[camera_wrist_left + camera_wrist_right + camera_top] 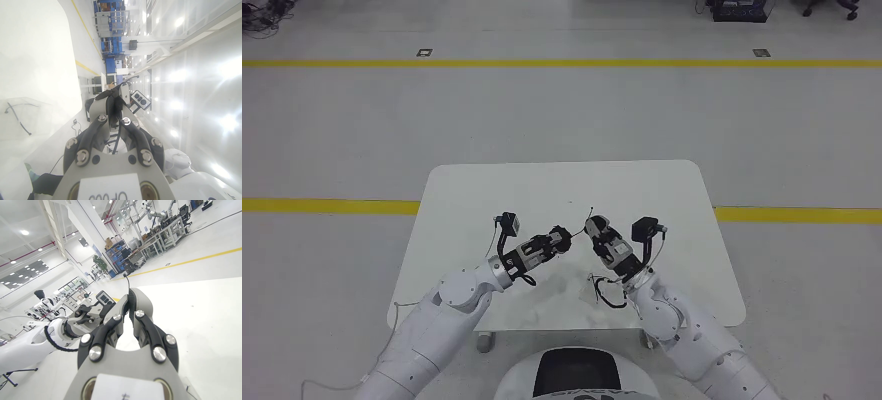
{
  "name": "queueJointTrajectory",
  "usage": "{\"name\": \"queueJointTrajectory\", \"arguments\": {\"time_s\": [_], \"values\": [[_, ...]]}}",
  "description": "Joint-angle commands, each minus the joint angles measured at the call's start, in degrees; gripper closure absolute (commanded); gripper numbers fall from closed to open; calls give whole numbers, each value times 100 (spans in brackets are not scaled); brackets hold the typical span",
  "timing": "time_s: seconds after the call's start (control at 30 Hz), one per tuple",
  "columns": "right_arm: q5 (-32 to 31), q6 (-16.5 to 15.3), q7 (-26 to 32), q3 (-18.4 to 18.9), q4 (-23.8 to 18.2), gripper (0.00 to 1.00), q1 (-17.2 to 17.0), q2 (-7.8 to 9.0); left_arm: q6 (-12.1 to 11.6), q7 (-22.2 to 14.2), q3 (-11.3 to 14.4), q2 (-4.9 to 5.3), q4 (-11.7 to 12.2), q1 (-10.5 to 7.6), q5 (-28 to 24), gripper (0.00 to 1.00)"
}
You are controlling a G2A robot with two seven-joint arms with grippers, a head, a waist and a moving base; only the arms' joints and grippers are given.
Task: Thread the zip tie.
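Two hands close together | right hand clenched on zip tie, its end jutting just beyond | left hand clenched

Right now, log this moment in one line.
right gripper shut on zip tie, end protruding | left gripper shut, close by | both above table

black zip tie in right pincer

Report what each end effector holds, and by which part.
Right end effector pinches the zip tie on its strap, near the head end. Left end effector is shut; whether it grips anything cannot be told.
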Motion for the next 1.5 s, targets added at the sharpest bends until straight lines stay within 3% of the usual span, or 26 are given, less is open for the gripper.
{"name": "queueJointTrajectory", "arguments": {"time_s": [0.0, 0.43, 1.47], "values": [[0, 0, 19, 4, -6, 100, -5, -8, 0, 0, 0, 0, 0, 0, 0, 100], [210, 0, -193, -128, -89, 100, 29, -52, 0, 0, 0, 0, 0, 0, 0, 100], [423, 0, -54, -376, -62, 100, 150, 79, 0, 0, 0, 0, 0, 0, 0, 100]]}}
